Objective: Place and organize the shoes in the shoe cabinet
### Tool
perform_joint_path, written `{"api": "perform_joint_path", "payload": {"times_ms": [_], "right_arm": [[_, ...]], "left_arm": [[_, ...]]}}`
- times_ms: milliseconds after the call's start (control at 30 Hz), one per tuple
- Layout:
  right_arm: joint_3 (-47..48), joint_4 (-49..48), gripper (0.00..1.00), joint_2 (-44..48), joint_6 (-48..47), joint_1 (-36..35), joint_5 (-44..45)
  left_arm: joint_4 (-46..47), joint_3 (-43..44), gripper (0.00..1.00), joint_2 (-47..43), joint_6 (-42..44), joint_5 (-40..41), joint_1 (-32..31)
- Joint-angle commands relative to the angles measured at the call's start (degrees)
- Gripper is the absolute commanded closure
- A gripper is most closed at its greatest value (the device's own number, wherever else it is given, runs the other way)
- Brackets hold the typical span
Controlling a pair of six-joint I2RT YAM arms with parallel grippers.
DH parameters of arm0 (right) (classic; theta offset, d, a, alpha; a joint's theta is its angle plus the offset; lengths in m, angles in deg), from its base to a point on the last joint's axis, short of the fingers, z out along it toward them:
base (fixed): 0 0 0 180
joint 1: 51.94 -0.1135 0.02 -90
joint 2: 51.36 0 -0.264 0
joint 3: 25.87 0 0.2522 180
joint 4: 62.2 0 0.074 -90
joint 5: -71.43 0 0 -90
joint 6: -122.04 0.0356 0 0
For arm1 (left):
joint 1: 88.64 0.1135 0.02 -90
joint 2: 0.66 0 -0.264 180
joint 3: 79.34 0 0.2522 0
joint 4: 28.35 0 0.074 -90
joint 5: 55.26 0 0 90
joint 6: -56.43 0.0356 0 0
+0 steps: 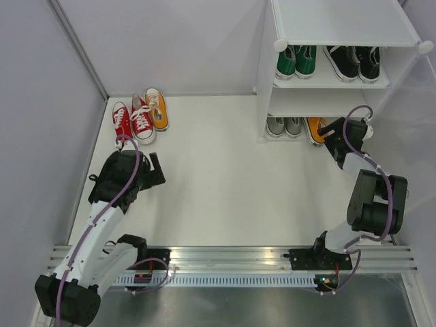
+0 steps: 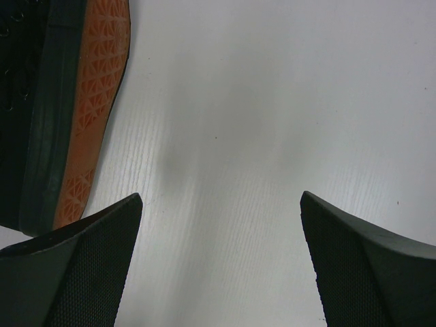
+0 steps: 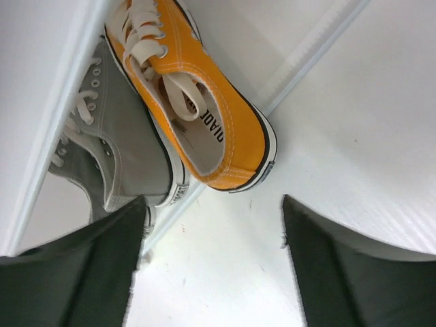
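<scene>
Shelved: green pair [image 1: 296,61], black pair [image 1: 353,63], grey pair [image 1: 284,126], orange sneaker [image 3: 197,102].
Outside shoe cabinet [image 1: 340,20], far left: red pair [image 1: 133,122], orange mate [image 1: 157,109].
Left gripper [image 2: 221,197], right gripper [image 3: 211,201]: jaws wide, empty.

The white table [image 1: 225,191] is carrying a pair of red sneakers [image 1: 133,122], lying side by side near its far left corner. A single orange sneaker [image 1: 157,107] is lying just beside them. The shoe cabinet [image 1: 340,20] is standing at the far right.
</scene>
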Motion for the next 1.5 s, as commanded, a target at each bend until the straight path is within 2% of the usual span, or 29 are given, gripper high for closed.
{"api": "perform_joint_path", "payload": {"times_ms": [0, 167, 367, 567, 833, 1100, 1200, 1300, 1333, 1400, 1433, 1467], "right_arm": [[1.4, 1.3, 0.1, 3.2, -15.2, 0.1, 0.3], [0.5, -2.1, 0.06, 0.8, -23.9, 0.2, -1.3], [2.6, -7.1, 0.16, -3.7, -28.4, 0.1, -3.6], [6.1, -9.4, 0.19, -8.6, -31.8, 0.1, -8.3], [11.0, -6.3, 0.21, -14.6, -34.6, -0.9, -11.7], [14.1, -1.4, 0.21, -18.7, -35.7, -2.1, -8.4], [14.3, -1.3, 0.27, -18.4, -35.4, -2.2, -7.4], [14.0, -2.0, 0.44, -17.4, -34.6, -2.3, -5.7], [13.7, -2.6, 0.52, -17.0, -34.3, -2.3, -4.9], [12.8, -4.0, 0.56, -15.8, -33.9, -2.3, -3.5], [12.1, -4.6, 0.64, -15.5, -33.9, -2.3, -2.2], [11.9, -5.6, 0.65, -14.9, -33.8, -2.3, -1.6]], "left_arm": [[2.1, 0.1, 0.0, -0.7, 1.8, -0.7, 0.2], [2.1, 0.0, 0.0, -0.8, 1.9, -1.2, 0.2], [2.0, 0.0, 0.0, -1.3, 2.0, -1.3, 0.2], [2.1, 0.0, 0.0, -1.5, 2.0, -0.9, 0.2], [2.2, 0.0, 0.0, -1.3, 2.2, -1.4, 0.2], [2.2, 0.0, 0.0, -1.0, 2.3, -1.5, 0.2], [2.3, 0.0, 0.0, -1.0, 2.2, -1.5, 0.2], [2.2, 0.0, 0.0, -0.9, 2.2, -1.4, 0.2], [2.2, 0.0, 0.0, -0.9, 2.2, -1.4, 0.2], [2.3, 0.0, 0.0, -0.9, 2.3, -1.3, 0.2], [2.2, 0.0, 0.0, -0.8, 2.1, -1.3, 0.2], [2.2, 0.1, 0.0, -0.9, 2.2, -1.3, 0.2]]}}
